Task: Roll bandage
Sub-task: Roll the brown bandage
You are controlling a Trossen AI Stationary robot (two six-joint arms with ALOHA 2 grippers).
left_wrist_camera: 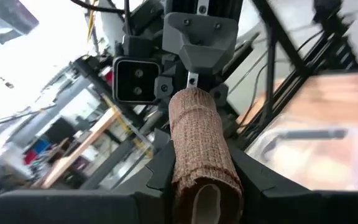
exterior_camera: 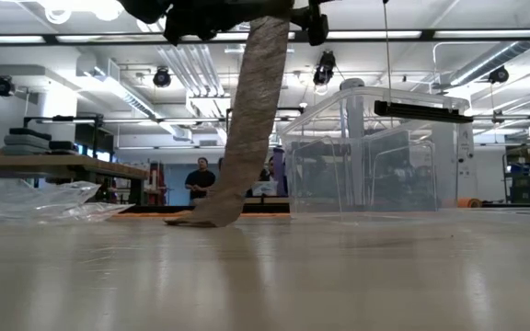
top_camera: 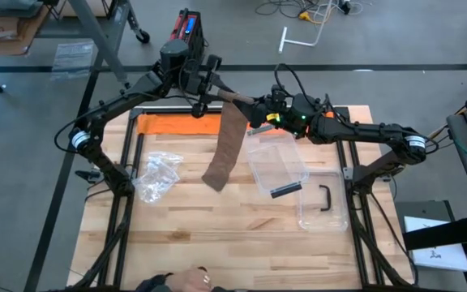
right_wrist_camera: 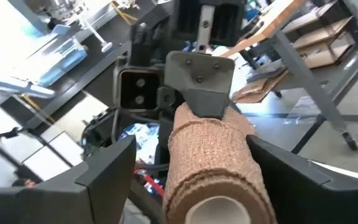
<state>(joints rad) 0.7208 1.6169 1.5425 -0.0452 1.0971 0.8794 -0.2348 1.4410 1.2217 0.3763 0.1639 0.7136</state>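
Note:
A brown bandage is partly wound into a roll (top_camera: 235, 100) on a white core, held high over the table's far side. Its loose strip (top_camera: 227, 142) hangs down, and the strip's lower end (exterior_camera: 196, 219) lies on the table. My left gripper (top_camera: 211, 91) and my right gripper (top_camera: 254, 109) face each other, the left shut on one end of the roll and the right open around the other. The roll shows in the middle of the left wrist view (left_wrist_camera: 201, 143) and the right wrist view (right_wrist_camera: 213, 162). My left gripper pinches the roll's left end (left_wrist_camera: 185, 180) between its two fingers, coming level from the table's left and lying along the roll. The roll is lifted clear and about level. My right gripper has the roll's right end (right_wrist_camera: 241, 180), where the white core shows, between its two open fingers. It comes level from the table's right, along the roll. The loose strip hangs below the roll.
A clear plastic box (top_camera: 278, 158) and its lid (top_camera: 323, 203) with black handles stand right of the strip. A crumpled clear bag (top_camera: 156, 174) lies at its left. An orange strip (top_camera: 177, 123) lies at the far edge. A person (top_camera: 185, 281) is at the near edge.

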